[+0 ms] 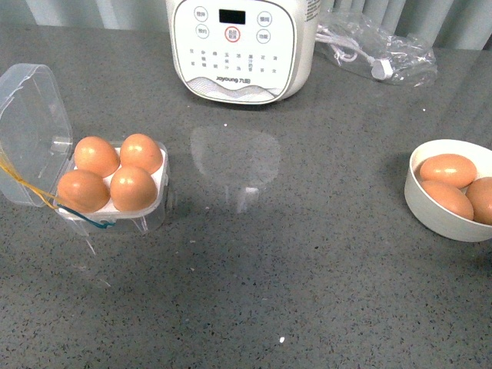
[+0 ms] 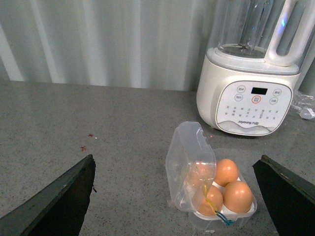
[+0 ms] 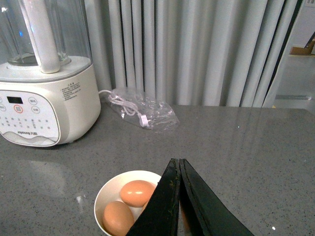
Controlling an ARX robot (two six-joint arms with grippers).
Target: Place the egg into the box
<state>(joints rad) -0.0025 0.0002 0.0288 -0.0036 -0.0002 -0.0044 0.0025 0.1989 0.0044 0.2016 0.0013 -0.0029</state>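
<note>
Right gripper [image 3: 177, 164] is pinched fully shut with nothing between its fingers. It hangs over the bowl [image 1: 430, 209], which sits right of the blender [image 1: 242, 46] and nearer me, and I cannot tell whether it touches the rim. Left gripper [image 2: 177, 158] is spread wide and empty, facing the box [image 1: 150, 219], which lies left of the blender with its lid [image 1: 34, 127] thrown open. Four eggs [image 1: 132, 188] fill every cell, so I judge the task's egg is already in, and three spare eggs [image 1: 448, 169] lie in the bowl. My worry is that carrying another over would stack it on a full tray and crack shells. Lowering the shut fingers into the bowl could knock those eggs, and the wide-open fingers could snag the lid and drag the box.
</note>
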